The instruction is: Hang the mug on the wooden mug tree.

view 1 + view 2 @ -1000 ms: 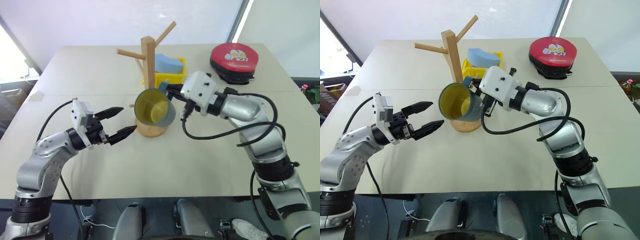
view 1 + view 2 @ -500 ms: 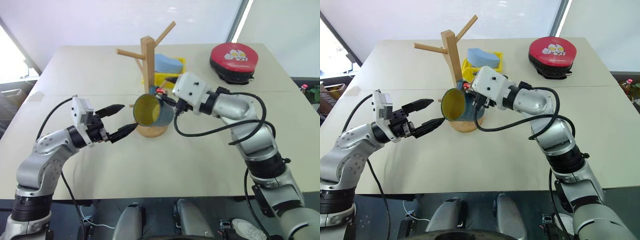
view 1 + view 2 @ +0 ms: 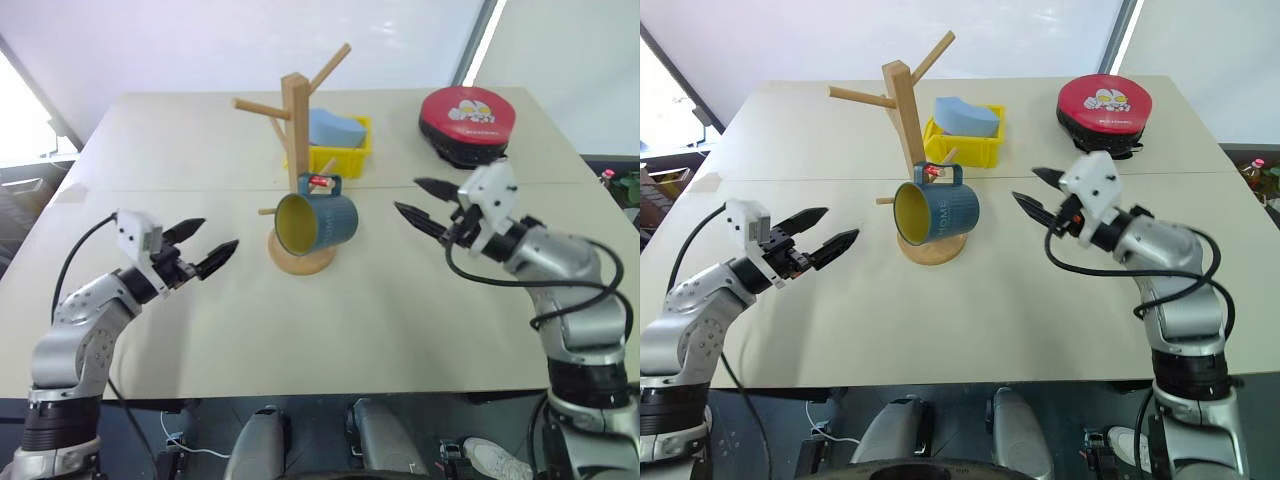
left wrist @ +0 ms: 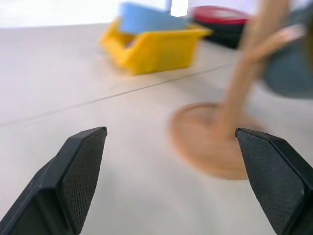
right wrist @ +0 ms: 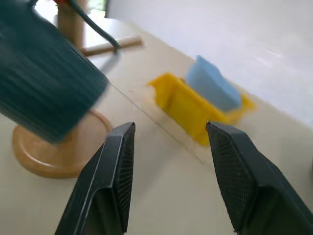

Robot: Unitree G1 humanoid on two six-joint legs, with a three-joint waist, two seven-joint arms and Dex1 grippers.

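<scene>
Spreading across both eye views, the pale table [image 3: 400, 330] carries everything. Near its centre stands the wooden mug tree [image 3: 294, 110], post upright. At twelve o'clock behind it sits a yellow bin [image 3: 340, 158]; at two o'clock, a red round case [image 3: 465, 120]. The mug [image 3: 318, 220] hangs by its handle from a low peg, long axis level, mouth facing eight o'clock. The left gripper [image 3: 208, 243], at nine o'clock, and the right gripper [image 3: 418, 203], at three, both gape empty, apart from the mug.
</scene>
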